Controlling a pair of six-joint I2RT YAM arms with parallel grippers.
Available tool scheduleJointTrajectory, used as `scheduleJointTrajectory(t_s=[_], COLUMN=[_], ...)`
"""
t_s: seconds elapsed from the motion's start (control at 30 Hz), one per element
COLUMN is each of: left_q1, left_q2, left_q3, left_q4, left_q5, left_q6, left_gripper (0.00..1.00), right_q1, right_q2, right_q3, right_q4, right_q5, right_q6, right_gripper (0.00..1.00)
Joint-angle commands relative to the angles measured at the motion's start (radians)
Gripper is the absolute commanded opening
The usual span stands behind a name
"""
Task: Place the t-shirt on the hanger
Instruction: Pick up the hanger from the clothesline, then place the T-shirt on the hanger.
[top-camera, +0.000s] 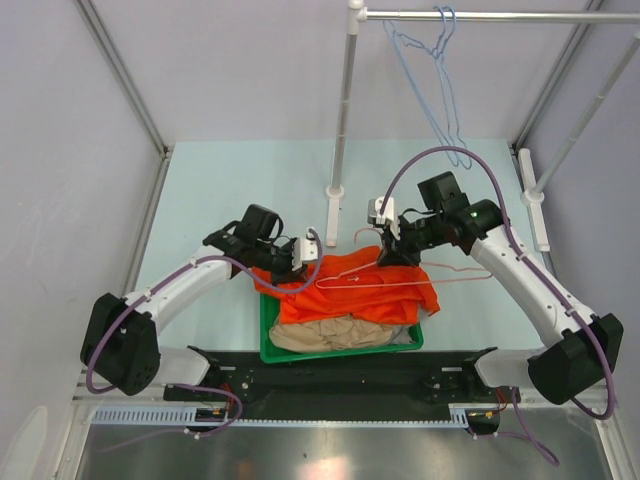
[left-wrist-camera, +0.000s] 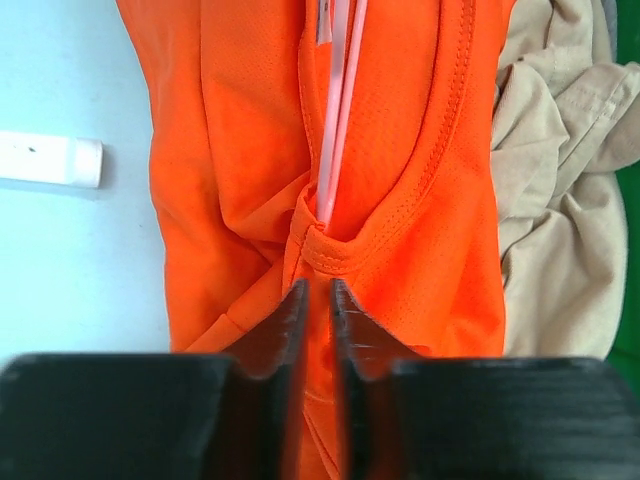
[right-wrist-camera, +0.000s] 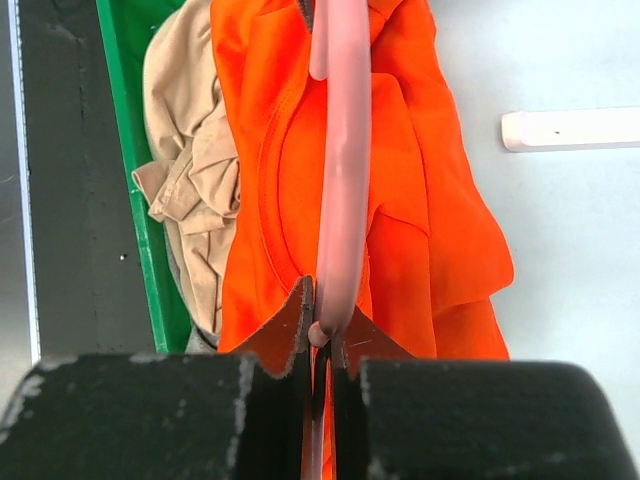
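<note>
Where left arm reaches in over worktop (top-camera: 220, 180) centre, left fingers (left-wrist-camera: 298, 322) nearly shut, pinching t-shirt (top-camera: 350, 290) fabric just below collar seam. T-shirt bunched, draped over far rim of green bin (top-camera: 266, 335) at middle of near edge, part spilling onto worktop. Beige garment (top-camera: 330, 335) in bin beneath it. Hanger (top-camera: 372, 286) lies across t-shirt, one end running into neck opening, other end sticking out toward right edge. Right fingers (right-wrist-camera: 302, 325) clamped tight on hanger wire. Blue hangers (top-camera: 445, 90) on rail (top-camera: 500, 15) over far right corner.
</note>
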Motion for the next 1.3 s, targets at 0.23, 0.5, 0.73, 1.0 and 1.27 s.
scheduleJointTrajectory(t_s=[0.23, 0.5, 0.73, 1.0, 1.27], left_q1=[-0.004, -0.003, -0.005, -0.017, -0.026], left_q2=[-0.054, -0.019, 0.028, 0.042, 0.044], left_q3=[0.034, 0.032, 0.049, 0.054, 0.045], left_q4=[-0.014, -0.050, -0.065, -0.031, -0.007], left_q5=[0.032, 0.024, 0.061, 0.087, 0.104], left_q6=[0.068, 0.172, 0.201, 0.169, 0.134], left_gripper=[0.12, 0.58, 0.50, 0.36, 0.36], right_q1=[0.020, 0.028, 0.026, 0.041, 0.054], right_q2=[0.021, 0.033, 0.041, 0.067, 0.131], right_q3=[0.035, 0.035, 0.035, -0.023, -0.042], right_q4=[0.083, 0.134, 0.135, 0.195, 0.319], right_q5=[-0.087, -0.134, -0.157, -0.156, -0.185], right_q6=[-0.008, 0.028, 0.035, 0.071, 0.151], right_gripper=[0.00, 0.00, 0.00, 0.00, 0.00])
